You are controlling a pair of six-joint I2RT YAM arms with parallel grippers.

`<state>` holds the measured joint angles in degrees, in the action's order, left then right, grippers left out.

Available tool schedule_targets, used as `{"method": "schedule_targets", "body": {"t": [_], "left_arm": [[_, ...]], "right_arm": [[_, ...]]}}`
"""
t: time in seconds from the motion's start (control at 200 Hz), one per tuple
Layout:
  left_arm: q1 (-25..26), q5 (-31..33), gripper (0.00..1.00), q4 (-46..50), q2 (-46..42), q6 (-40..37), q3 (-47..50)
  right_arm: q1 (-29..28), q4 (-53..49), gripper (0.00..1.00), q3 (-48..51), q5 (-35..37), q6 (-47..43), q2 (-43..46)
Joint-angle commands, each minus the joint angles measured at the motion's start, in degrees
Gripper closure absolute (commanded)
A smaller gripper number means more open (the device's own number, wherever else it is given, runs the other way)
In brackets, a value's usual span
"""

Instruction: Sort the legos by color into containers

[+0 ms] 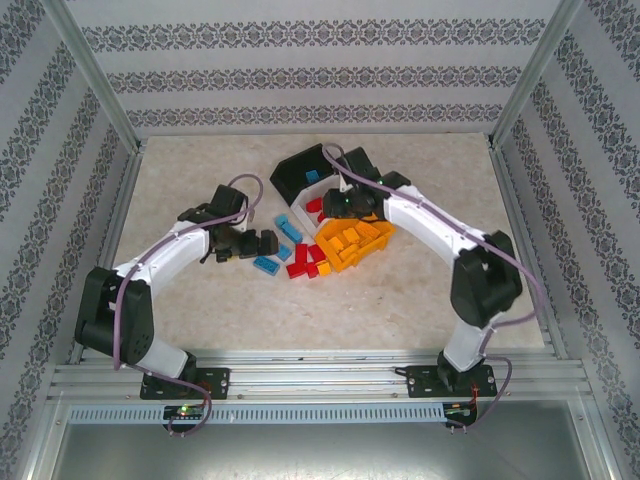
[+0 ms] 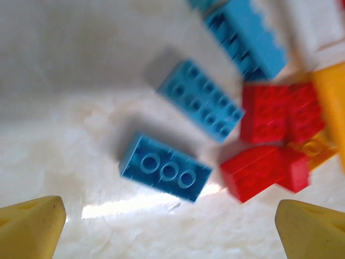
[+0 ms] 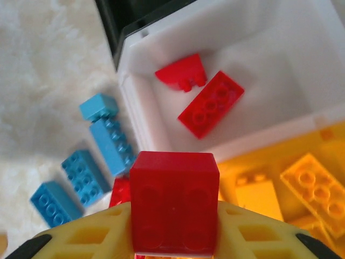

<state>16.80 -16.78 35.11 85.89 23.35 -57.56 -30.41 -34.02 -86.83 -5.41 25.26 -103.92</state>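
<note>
A red studded plastic brick (image 3: 173, 194) is clamped in the right gripper (image 3: 173, 240), just beside the white plastic bin (image 3: 302, 59), in which two red bricks (image 3: 210, 105) are lying. The left gripper (image 2: 172, 226) is spread wide, nothing held, over blue studded bricks (image 2: 164, 167) lying on the pale marbled table (image 2: 64, 108).

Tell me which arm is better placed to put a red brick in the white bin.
Right: the right gripper holds a red brick near the white bin; the left gripper hangs open above blue bricks.
</note>
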Motion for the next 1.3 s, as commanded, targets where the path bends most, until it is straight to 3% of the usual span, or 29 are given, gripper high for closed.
{"method": "schedule_targets", "body": {"t": [0.0,0.075,0.24,0.5,0.804,0.934,1.064,1.294], "left_arm": [[2.0,-0.5,0.0,-4.4,-0.1,0.3,1.1],[3.5,0.9,0.0,-4.1,2.2,-0.8,0.5],[5.0,4.4,0.0,-2.8,8.3,-4.6,-2.1],[5.2,5.5,0.01,-2.8,11.9,-6.1,-2.7],[6.3,3.8,0.16,-4.2,13.4,-5.8,-1.4],[6.3,3.4,0.29,-4.3,14.1,-5.9,-1.3],[6.3,3.0,0.36,-4.7,14.4,-5.5,-1.3],[6.1,4.6,0.48,-3.8,11.0,-5.2,-0.3]], "right_arm": [[2.0,-2.1,0.62,-6.6,-3.1,-3.5,-6.8],[2.9,-2.9,0.59,-10.9,-3.7,-3.9,-10.6],[3.6,-5.8,0.38,-16.4,-3.9,-4.6,-13.7],[3.6,-1.5,0.35,-2.8,-4.1,-3.8,-3.1],[2.8,5.0,0.34,15.2,-5.0,0.2,9.6],[0.0,5.2,0.33,19.0,-4.6,1.3,12.5],[-4.2,5.2,0.25,21.5,-3.9,2.3,13.0],[-10.9,4.7,0.24,20.1,-2.1,2.2,8.4]]}}
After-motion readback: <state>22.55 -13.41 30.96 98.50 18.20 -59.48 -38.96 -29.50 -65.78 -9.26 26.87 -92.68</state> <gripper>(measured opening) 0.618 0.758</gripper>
